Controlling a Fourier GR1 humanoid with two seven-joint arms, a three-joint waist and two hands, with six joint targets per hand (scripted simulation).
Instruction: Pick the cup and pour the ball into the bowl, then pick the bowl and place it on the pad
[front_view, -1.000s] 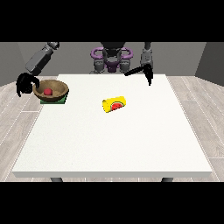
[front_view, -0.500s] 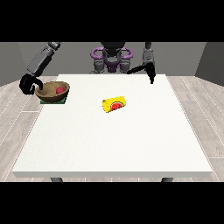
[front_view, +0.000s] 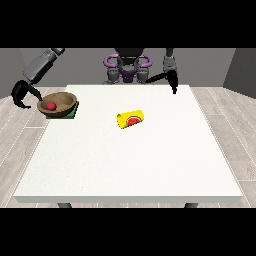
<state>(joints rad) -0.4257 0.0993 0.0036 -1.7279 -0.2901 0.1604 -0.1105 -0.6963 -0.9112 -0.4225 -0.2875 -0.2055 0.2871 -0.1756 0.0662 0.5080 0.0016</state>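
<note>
A brown wooden bowl (front_view: 61, 102) rests on the green pad (front_view: 73, 113) at the table's far left corner, and a red ball (front_view: 51, 105) lies inside it. The yellow cup (front_view: 130, 119) lies on its side near the table's middle, its watermelon-print end facing the camera. The hand at the view's left (front_view: 21, 94) hangs just left of the bowl, beyond the table's edge, fingers relaxed, one fingertip still at the rim, holding nothing. The hand at the view's right (front_view: 173, 83) hovers over the table's far edge with fingers pointing down, nothing in it.
The white table (front_view: 130, 160) stretches wide toward the camera. The robot's torso (front_view: 127, 67) stands behind the far edge. Only the green pad's front edge and right corner show from under the bowl.
The hand at the view's left has let go of the bowl and drawn away to the left. The bowl stays on the pad. The other hand has barely moved.
</note>
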